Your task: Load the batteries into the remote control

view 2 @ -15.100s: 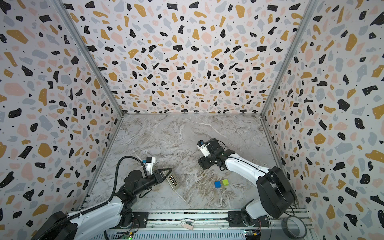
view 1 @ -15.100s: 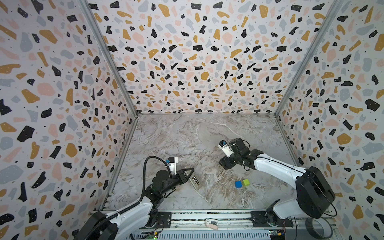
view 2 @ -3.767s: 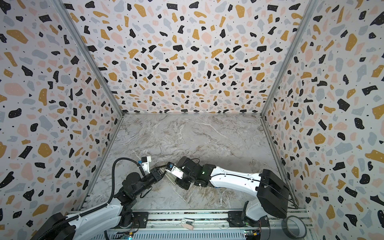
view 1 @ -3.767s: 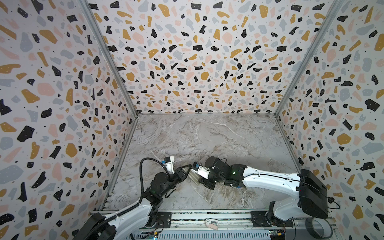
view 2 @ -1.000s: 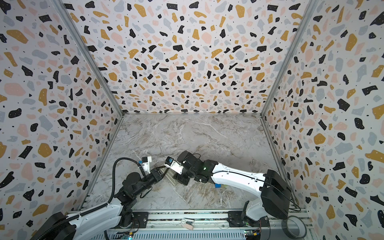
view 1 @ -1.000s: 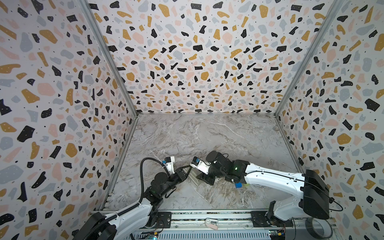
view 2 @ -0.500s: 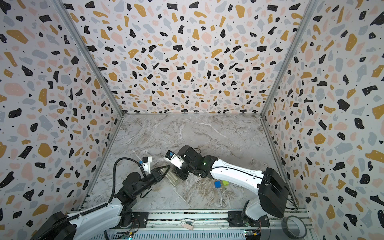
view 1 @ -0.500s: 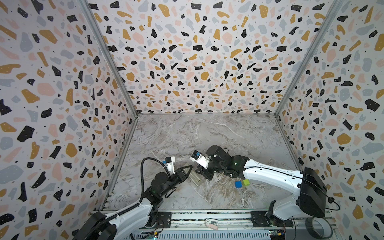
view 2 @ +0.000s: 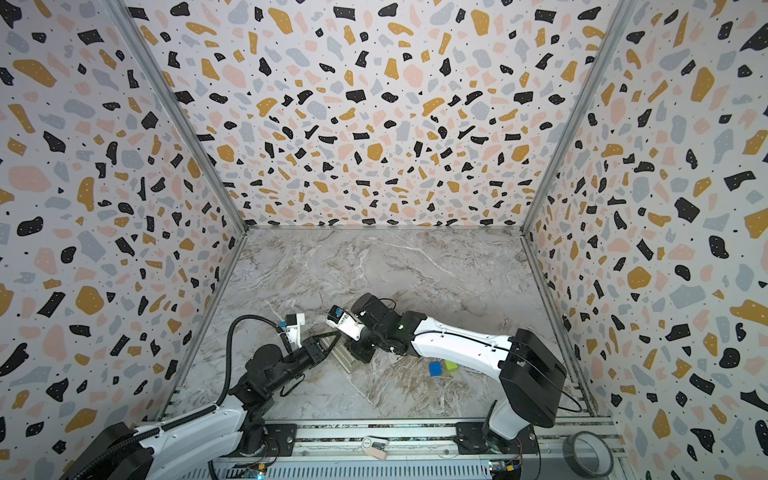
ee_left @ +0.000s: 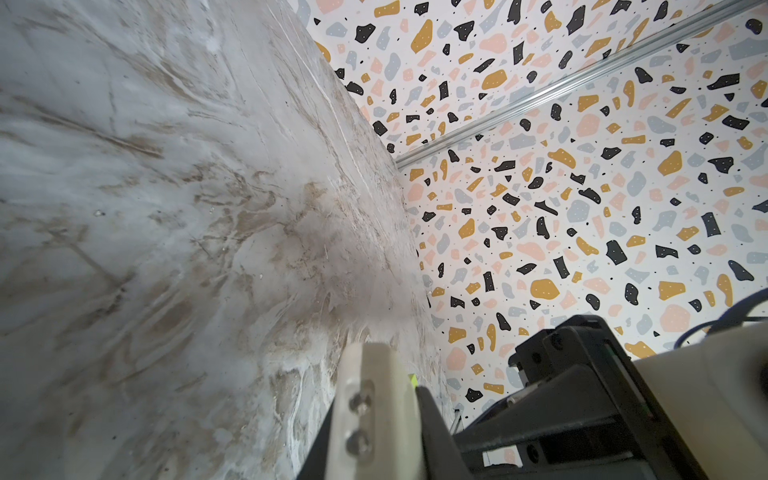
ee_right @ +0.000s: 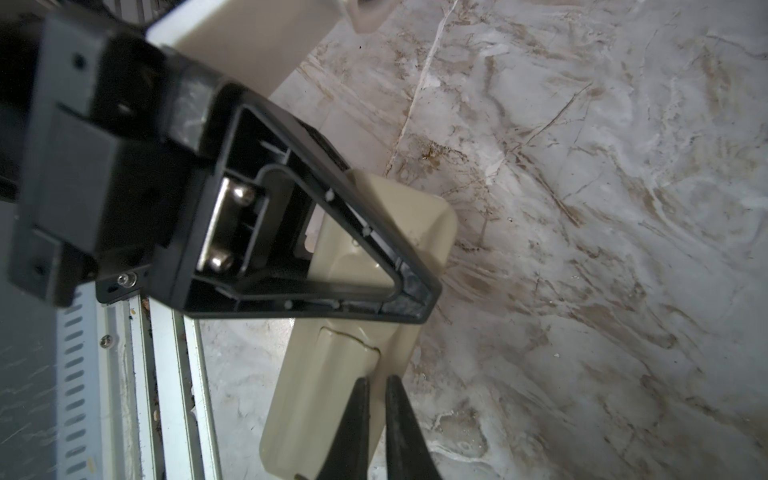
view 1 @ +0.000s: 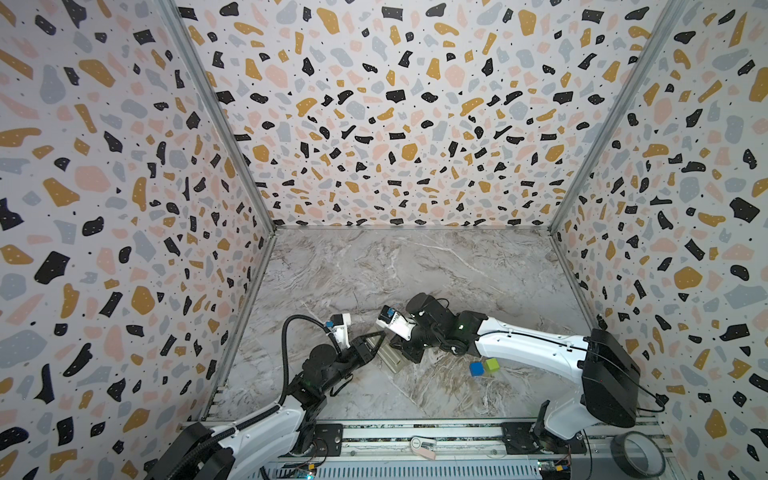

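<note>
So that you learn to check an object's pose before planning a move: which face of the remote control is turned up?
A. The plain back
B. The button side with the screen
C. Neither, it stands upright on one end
A: in the right wrist view the remote control is held up in my left gripper and shows a plain cream surface with a seam across it, and no buttons or screen.

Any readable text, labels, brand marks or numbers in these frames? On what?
No readable text in any view.
remote control: plain back, no legible print.
blue cube and green cube: no markings visible.
</note>
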Tool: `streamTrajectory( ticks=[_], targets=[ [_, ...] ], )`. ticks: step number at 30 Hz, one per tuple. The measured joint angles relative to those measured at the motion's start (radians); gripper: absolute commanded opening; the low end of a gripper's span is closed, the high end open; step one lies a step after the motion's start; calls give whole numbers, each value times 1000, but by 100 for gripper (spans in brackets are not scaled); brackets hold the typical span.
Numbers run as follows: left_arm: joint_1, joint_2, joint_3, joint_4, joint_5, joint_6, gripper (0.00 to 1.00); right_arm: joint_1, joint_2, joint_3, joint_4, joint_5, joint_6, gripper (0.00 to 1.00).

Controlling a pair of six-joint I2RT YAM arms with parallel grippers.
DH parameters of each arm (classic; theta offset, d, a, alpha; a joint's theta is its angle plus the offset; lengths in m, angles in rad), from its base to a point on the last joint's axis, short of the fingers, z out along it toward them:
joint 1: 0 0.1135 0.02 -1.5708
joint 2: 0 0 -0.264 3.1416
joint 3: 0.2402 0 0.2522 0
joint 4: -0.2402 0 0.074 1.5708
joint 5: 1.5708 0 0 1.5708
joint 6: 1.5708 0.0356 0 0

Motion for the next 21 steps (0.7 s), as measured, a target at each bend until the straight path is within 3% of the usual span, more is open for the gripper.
streamTrajectory(
  ticks=[21],
  targets=[
    [0, 0, 0, -8, 2, 4, 0, 1, 19, 0, 8, 1, -2, 12]
  ],
)
